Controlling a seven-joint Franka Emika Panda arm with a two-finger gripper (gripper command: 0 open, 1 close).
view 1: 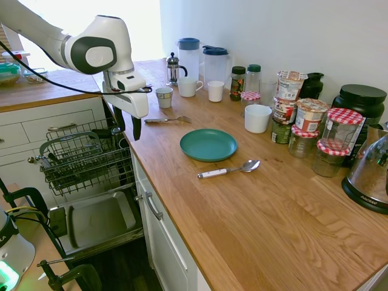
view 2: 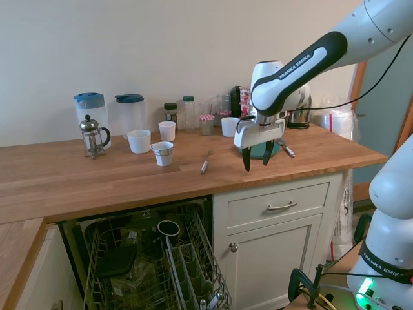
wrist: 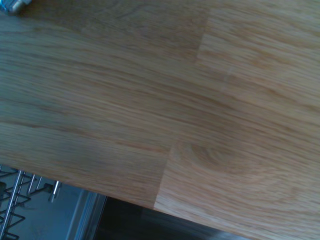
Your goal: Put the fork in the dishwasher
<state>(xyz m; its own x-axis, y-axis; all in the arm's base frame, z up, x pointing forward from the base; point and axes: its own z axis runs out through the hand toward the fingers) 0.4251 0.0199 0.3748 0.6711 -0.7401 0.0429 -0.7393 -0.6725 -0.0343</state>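
Observation:
The slim silver fork (view 1: pixel 167 120) lies flat on the wooden counter near its front edge, between a small patterned cup and the teal plate; from the other side the fork (view 2: pixel 204 165) points toward the counter edge. My gripper (view 1: pixel 128 127) hangs open and empty high above the counter's front edge, fingers pointing down. The second exterior view shows the gripper (view 2: pixel 256 158) to the right of the fork. The dishwasher (view 1: pixel 85 157) stands open below the counter with its wire rack (view 2: pixel 155 258) pulled out and its door (view 1: pixel 97 221) dropped down.
A teal plate (view 1: pixel 208 144) and a white-handled spoon (view 1: pixel 227 170) lie on the counter. Cups, a French press (view 1: pixel 174 68), jugs and jars line the wall side. A white drawer front (view 2: pixel 271 206) sits beside the dishwasher. In the wrist view, wooden countertop (wrist: pixel 200 100) fills the picture.

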